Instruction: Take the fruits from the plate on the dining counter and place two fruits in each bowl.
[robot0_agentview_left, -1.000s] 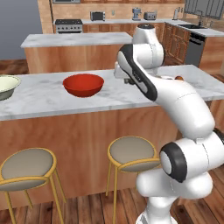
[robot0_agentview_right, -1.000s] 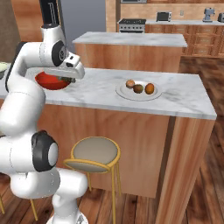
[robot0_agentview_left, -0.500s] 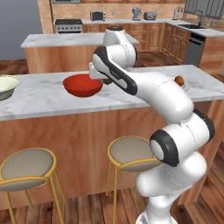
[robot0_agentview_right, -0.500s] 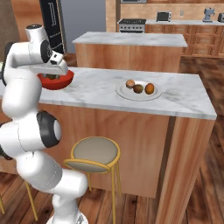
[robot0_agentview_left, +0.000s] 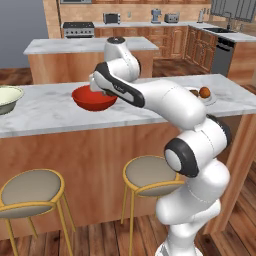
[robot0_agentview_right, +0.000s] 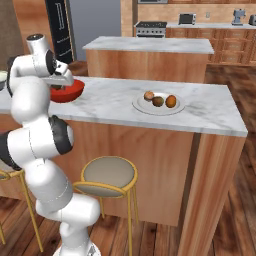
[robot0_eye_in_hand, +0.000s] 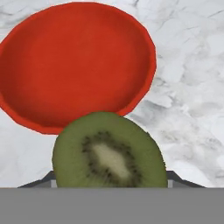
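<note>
Hand view: a halved kiwi (robot0_eye_in_hand: 109, 153) sits clamped between the fingers (robot0_eye_in_hand: 109, 181), its cut green face toward the camera, just short of the red bowl (robot0_eye_in_hand: 74, 61) on the marble table (robot0_eye_in_hand: 192, 87). Left base view: the fingers (robot0_agentview_left: 94, 86) hang at the near rim of the red bowl (robot0_agentview_left: 95, 101); a cream bowl (robot0_agentview_left: 7, 97) stands well apart at the table's left end. Right base view: three fruits (robot0_agentview_right: 159, 100) lie on the pale plate (robot0_agentview_right: 142, 106), well apart from the red bowl (robot0_agentview_right: 70, 91).

Your arm reaches up, forward and leftward, elbow bent, wrist angled downward. Your tool (robot0_agentview_left: 95, 90) hangs low above the surface, clamped on a kiwi half (robot0_eye_in_hand: 109, 151).
</note>
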